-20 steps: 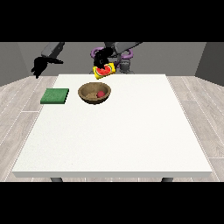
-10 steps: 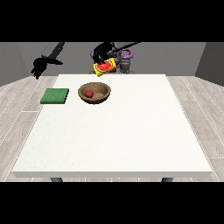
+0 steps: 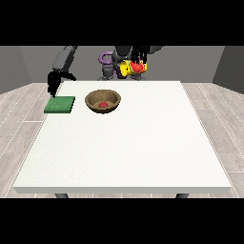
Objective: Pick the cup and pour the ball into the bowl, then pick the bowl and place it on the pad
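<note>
The hand at the view's right grips the yellow cup at 1 o'clock from the wooden bowl — red ball inside; the hand at the view's left hangs with fingers relaxed over the green pad.

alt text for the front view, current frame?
A wooden bowl with a red ball in it sits on a white table, beside a green pad lying flat at its left. At the table's far edge, the hand at the view's right holds a yellow cup in the air; the hand at the view's left hangs above the pad.
</note>
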